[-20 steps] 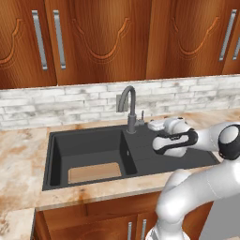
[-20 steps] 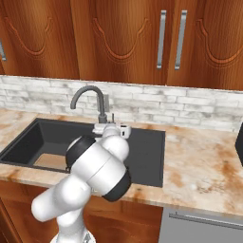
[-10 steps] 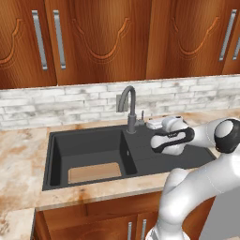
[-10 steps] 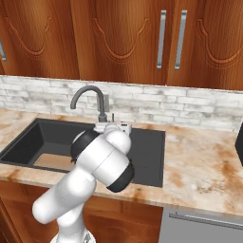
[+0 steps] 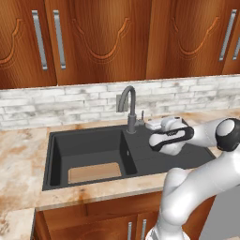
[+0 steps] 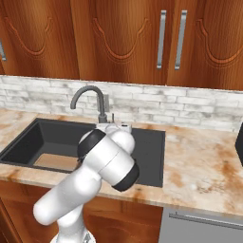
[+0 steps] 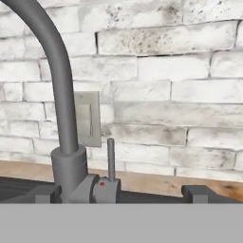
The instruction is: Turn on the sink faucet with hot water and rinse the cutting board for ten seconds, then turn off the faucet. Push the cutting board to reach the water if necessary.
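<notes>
Left base view: The sink faucet [image 5: 128,108] stands at the rear edge of the sink [image 5: 56,154], between the basin and the ribbed drainboard. No stream leaves the spout, so the faucet is judged to be off. The pincer [image 5: 151,124] is held low over the drainboard, just beside the faucet base on its right. The cutting board [image 5: 94,172] lies flat on the basin floor against the front wall, roughly centred from left to right. It is the sole content of the basin and sits forward of the spout outlet.

Right base view: The arm covers the middle of the sink [image 6: 152,156]. The cutting board [image 6: 56,162] shows as a tan patch at the front of the basin. The faucet [image 6: 90,98] arches toward the basin.

Hand view: The fingers [image 7: 198,193] stand well apart, spread, with nothing between them. The side lever [image 7: 110,159] stands upright on the faucet [image 7: 62,104] base, left of centre between the fingertips, apart from both. A red dot marks the lever hub.

Procedure, as judged: advance until one fingertip bears on the lever shaft, then swing it toward the hot side. Keep contact near the shaft top for leverage. Avoid striking the gooseneck. Afterwards the board will probably need pushing rearward under the spout.
</notes>
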